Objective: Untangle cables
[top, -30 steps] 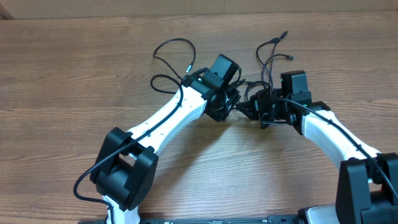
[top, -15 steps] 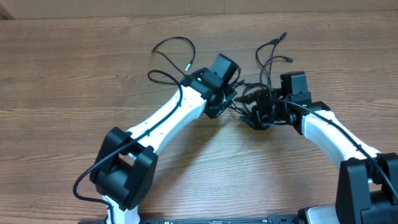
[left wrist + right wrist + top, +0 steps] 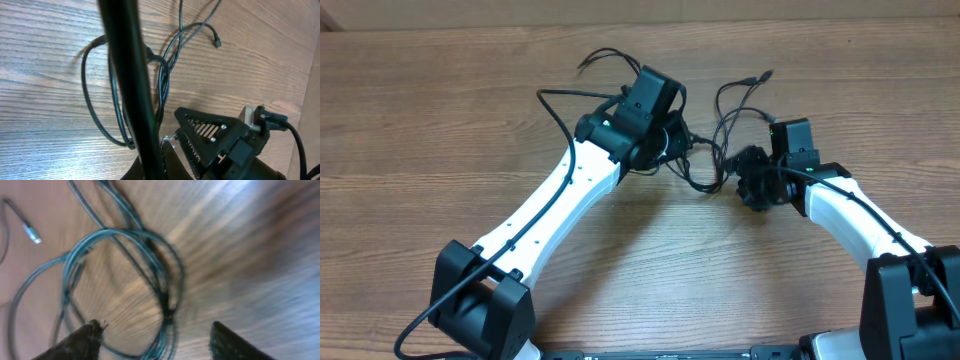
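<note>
Black cables (image 3: 722,130) lie tangled on the wooden tabletop (image 3: 440,120) between both arms, their loose ends trailing toward the far side. At the tangle's left, the left gripper (image 3: 670,152) is clenched on the cables. The right gripper (image 3: 157,340) hangs released over a loop.

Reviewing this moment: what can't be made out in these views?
Right wrist: blur smears the cables; their crossings are unreadable.
Left wrist: a dark bar near the lens covers part of the tangle.
Overhead: the left gripper sits under its own wrist, so whether it holds a strand is hidden; the plug ends are too small to tell apart.
</note>
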Robot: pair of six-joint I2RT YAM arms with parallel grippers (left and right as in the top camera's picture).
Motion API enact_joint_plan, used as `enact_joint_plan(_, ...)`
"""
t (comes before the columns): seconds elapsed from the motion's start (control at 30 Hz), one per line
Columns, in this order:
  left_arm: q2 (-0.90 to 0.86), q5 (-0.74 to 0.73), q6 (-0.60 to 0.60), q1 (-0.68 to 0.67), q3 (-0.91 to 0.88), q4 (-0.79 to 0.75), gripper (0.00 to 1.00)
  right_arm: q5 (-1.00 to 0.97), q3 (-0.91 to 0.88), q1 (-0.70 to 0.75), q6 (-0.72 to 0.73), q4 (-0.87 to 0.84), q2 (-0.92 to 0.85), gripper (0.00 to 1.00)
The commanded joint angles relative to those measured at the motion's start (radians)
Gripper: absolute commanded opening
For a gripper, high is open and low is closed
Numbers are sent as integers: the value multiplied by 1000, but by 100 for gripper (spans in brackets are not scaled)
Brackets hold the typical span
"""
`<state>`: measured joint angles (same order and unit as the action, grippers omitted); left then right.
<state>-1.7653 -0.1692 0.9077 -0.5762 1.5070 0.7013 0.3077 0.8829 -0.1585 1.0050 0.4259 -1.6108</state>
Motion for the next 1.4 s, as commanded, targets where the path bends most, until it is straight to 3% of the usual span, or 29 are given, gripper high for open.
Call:
enact_joint_plan(0.0,10,-16,-27,-7,16,-7,5,-44,15,-12,-5,37,0,55)
enact_joint_plan(0.23,10,-35,-17,-10,16,-19,4,10,15,-47,107,32,-51,36)
enact_joint_plan(0.5,10,-35,30,-10,16,-30,4,-13,15,-81,71,31,-55,29)
enact_joint_plan(0.6,10,-34,103,-10,16,-29,4,-55,14,-89,73,9,-73,20)
enact_joint_plan(0.67,10,-38,157,-10,16,-30,4,-54,14,-89,126,-33,-113,4)
enact_joint_plan(0.83,14,-78,174,2,16,-49,4,-53,14,-85,157,-77,-147,4)
enact_joint_plan(0.97,48,-87,146,49,16,-47,4,-54,14,-40,88,-60,-146,4)
enact_joint_plan(1.17,175,-91,38,190,16,-45,4,-118,14,122,-14,50,-146,4)
enact_joint_plan(1.37,287,-91,6,357,16,-1,4,-127,14,327,-125,87,-146,4)
